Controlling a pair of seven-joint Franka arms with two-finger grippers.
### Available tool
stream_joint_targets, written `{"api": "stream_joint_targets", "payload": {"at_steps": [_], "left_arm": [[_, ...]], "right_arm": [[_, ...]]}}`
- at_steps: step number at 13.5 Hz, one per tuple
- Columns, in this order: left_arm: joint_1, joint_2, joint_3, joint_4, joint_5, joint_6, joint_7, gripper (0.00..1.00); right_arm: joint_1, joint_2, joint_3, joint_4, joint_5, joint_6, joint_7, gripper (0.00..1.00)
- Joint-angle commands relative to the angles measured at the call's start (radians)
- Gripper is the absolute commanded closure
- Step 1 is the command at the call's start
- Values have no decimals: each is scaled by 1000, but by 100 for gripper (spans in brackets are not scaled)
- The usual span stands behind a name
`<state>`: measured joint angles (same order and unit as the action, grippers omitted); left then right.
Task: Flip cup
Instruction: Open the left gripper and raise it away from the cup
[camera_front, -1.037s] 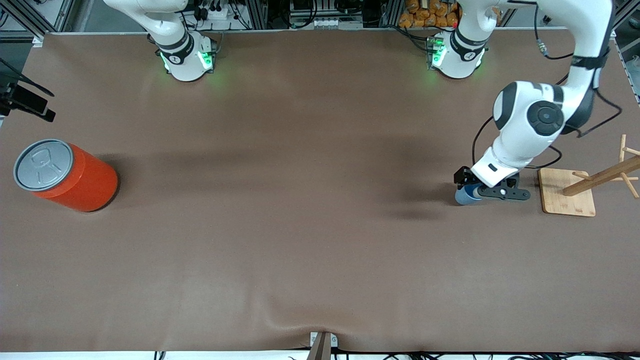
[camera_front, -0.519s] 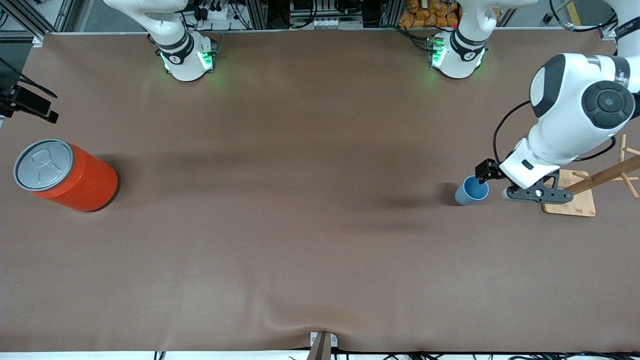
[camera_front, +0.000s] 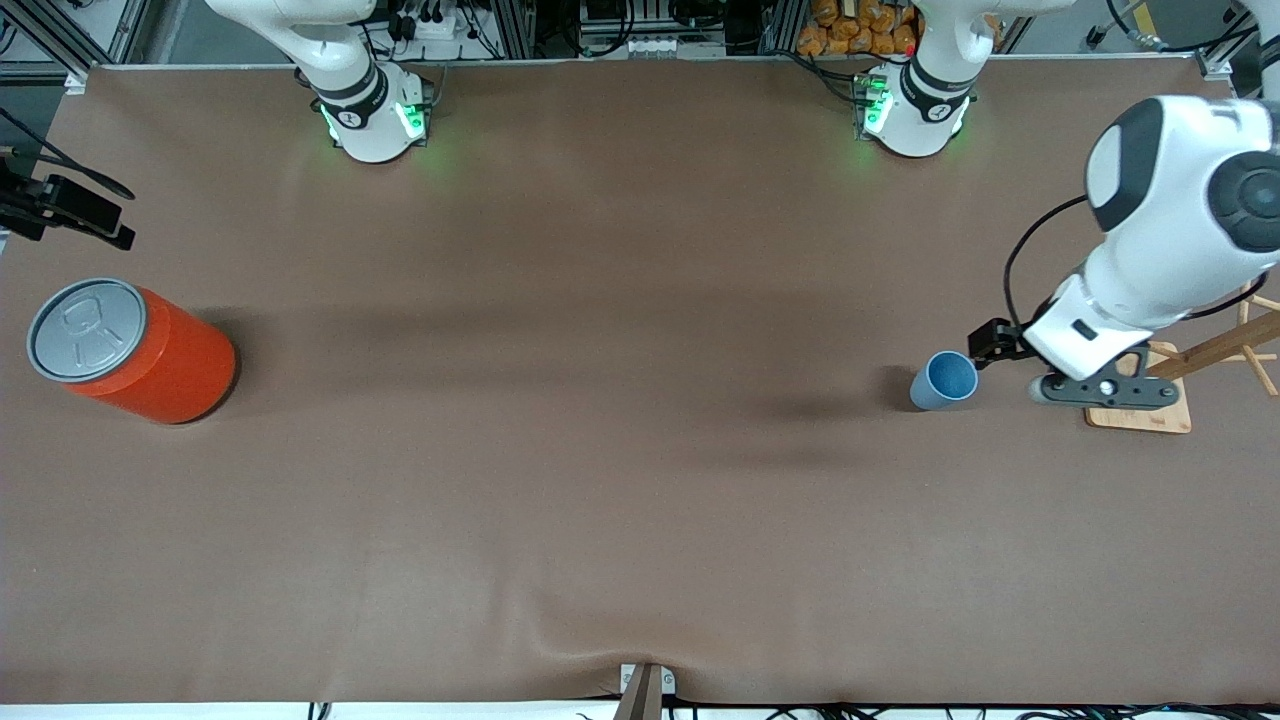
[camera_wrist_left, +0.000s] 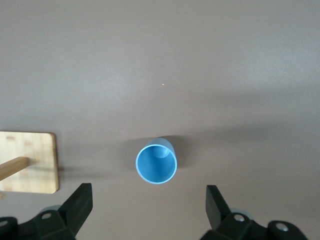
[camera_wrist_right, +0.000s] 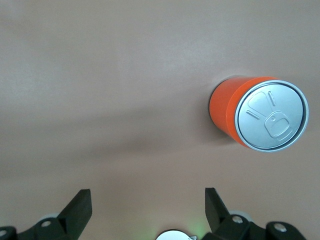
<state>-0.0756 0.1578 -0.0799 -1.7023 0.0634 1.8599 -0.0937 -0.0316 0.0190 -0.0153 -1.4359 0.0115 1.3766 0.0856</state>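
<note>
Left gripper (camera_front: 1098, 390) hangs in the air with its two fingers (camera_wrist_left: 80, 205) spread wide and nothing between them, over the edge of the wooden stand's base where it meets the bare surface, just beside the cup (camera_front: 942, 381) toward the left arm's end of the surface. The cup — small, light blue and without a handle — stands upright on the brown surface (camera_front: 600, 450) with its open mouth facing up, apart from the gripper and touched by nothing; in the left wrist view its hollow inside (camera_wrist_left: 156, 164) shows plainly, between the two spread fingers but clear of both. The wooden stand (camera_front: 1140, 405) is a flat pale board with a slanted peg post rising from it, near the cup at the left arm's end. Right gripper (camera_wrist_right: 147, 212) is likewise spread apart and empty, seen mainly in its own wrist view, where it hangs over bare surface with the orange can (camera_wrist_right: 257, 119) off to one side — the right arm waits. The orange can (camera_front: 130, 350), a big cylinder with a grey pull-tab lid, stands upright at the right arm's end of the surface, well apart from the cup.
</note>
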Motion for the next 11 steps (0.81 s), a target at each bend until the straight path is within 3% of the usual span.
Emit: {"api": "stream_joint_targets", "payload": {"at_steps": [1, 5, 8, 11], "left_arm": [[30, -47, -12, 52, -7, -100, 6, 0], [28, -187, 21, 56, -20, -240, 73, 0], [11, -285, 101, 56, -74, -346, 81, 0], [10, -299, 98, 84, -59, -398, 77, 0]], "right_arm": [[-4, 4, 0, 14, -8, -2, 11, 0], [-5, 4, 0, 15, 1, -2, 11, 0], [-5, 4, -2, 15, 2, -2, 11, 0], [-5, 4, -2, 15, 4, -2, 11, 0]]}}
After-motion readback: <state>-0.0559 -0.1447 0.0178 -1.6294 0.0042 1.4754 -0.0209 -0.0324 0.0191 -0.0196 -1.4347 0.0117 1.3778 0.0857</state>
